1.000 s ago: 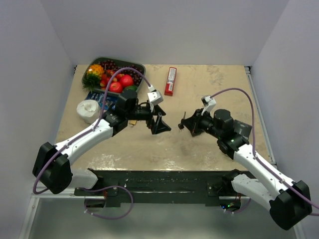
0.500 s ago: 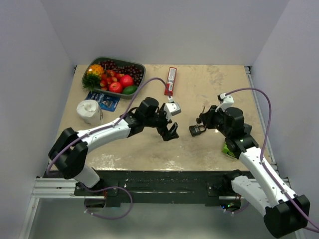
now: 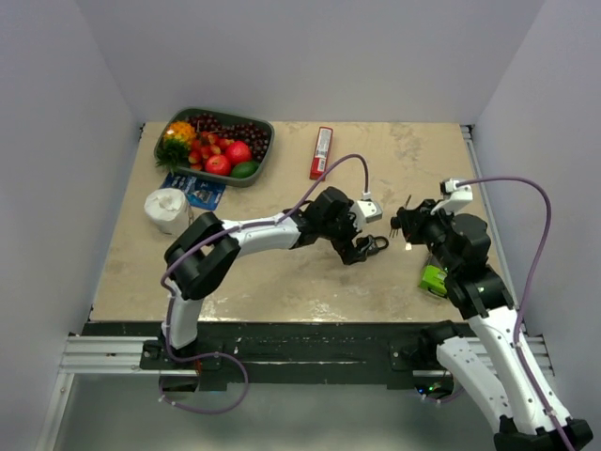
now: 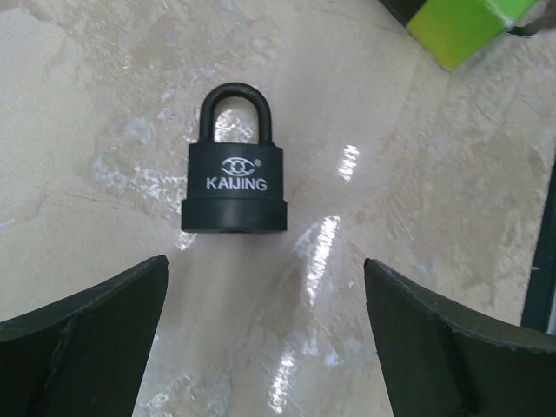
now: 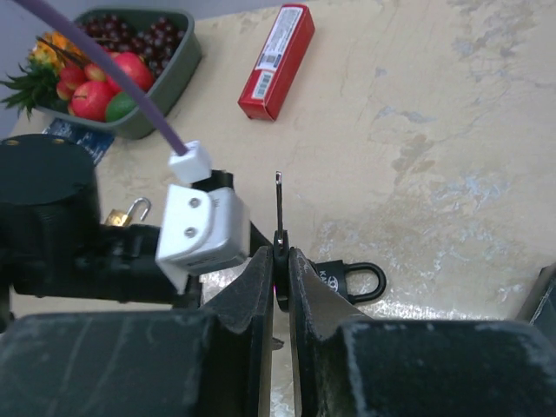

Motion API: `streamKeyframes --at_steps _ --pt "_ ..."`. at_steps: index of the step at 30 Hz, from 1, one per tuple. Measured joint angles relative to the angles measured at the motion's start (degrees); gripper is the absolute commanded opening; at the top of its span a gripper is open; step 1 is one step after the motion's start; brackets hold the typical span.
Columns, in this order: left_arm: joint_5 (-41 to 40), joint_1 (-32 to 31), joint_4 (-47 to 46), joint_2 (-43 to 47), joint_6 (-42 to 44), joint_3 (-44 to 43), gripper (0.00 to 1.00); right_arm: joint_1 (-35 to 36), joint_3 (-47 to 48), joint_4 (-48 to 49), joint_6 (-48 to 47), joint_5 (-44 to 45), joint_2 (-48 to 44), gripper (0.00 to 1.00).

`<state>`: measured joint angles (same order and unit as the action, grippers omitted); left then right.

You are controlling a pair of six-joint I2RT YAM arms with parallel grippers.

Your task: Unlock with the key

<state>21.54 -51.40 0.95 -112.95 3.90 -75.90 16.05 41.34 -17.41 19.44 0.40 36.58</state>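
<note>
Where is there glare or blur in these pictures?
Left wrist view: bright glare streaks on the table right of the black padlock, whose lettering is sharp. Right wrist view: no strong glare, the key thin but distinct. Top view: even light, soft shadows.

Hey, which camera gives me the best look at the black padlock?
The left wrist view: the black padlock lies flat and whole, its KAIJING lettering readable. The top external view shows only a small dark shape by the left gripper. The right wrist view shows just its shackle end behind the right fingers.
</note>
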Motion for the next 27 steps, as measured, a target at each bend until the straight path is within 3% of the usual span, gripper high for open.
streamKeyframes --at_steps 16,27 --pt "-2.47 0.07 0.15 -13.27 -0.48 -11.17 0.97 -0.37 1.18 -5.07 0.02 0.13 -3.34 0.0" --pt "-2.8 -0.11 0.09 -14.32 -2.01 -12.37 0.68 -0.37 1.18 -5.11 0.39 0.09 -3.32 0.0"
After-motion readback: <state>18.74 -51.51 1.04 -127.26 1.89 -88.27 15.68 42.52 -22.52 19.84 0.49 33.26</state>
